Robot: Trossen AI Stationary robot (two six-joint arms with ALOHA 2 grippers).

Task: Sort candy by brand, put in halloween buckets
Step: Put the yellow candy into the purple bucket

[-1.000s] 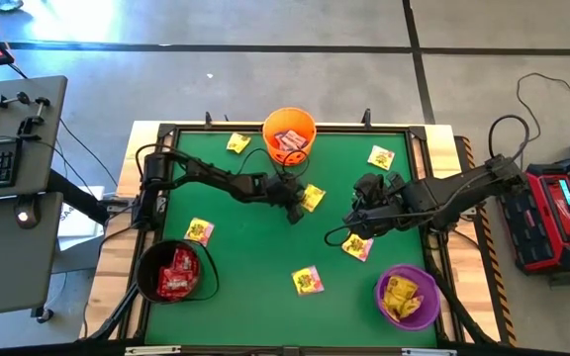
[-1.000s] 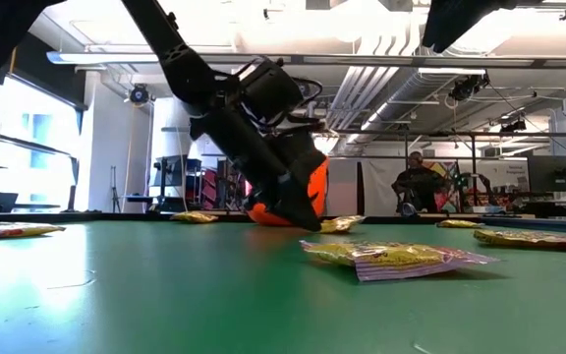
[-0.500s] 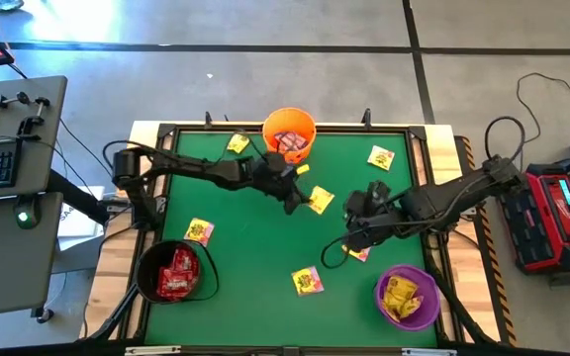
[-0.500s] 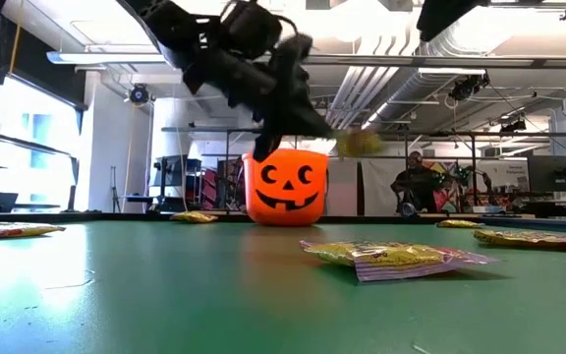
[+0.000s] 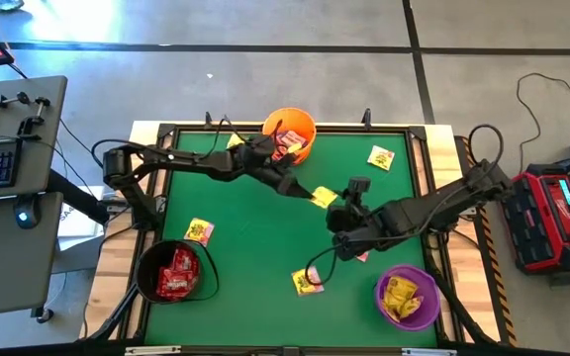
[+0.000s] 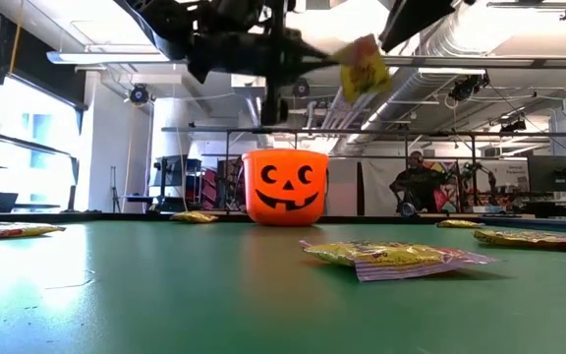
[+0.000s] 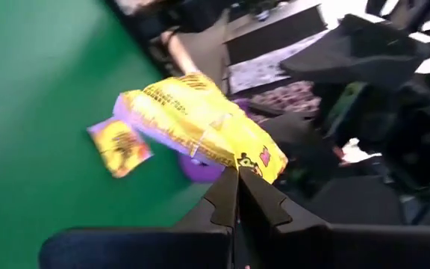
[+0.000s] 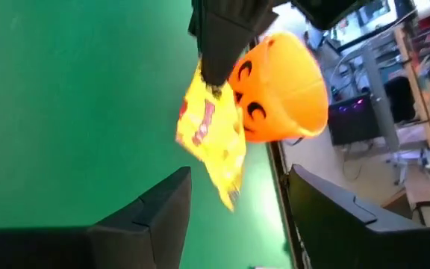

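Yellow packet (image 5: 323, 196) lifted (purple bucket (image 7: 200, 169) half-hidden).

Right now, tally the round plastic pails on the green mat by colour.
Orange round plastic pail with a face: 1
Black round plastic pail: 1
Purple round plastic pail: 1
Total: 3

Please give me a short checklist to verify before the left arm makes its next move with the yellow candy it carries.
1. Left gripper shut on the yellow packet: ok.
2. Packet lifted off the green table: ok, low view shows it high up.
3. Purple bucket already holds yellow candy, so it is the matching target: ok.
4. Path to that bucket free: not ok, right gripper and its arm lie between.
5. Right gripper empty and open: ok.
6. Grip secure: cannot tell, held only by an edge.
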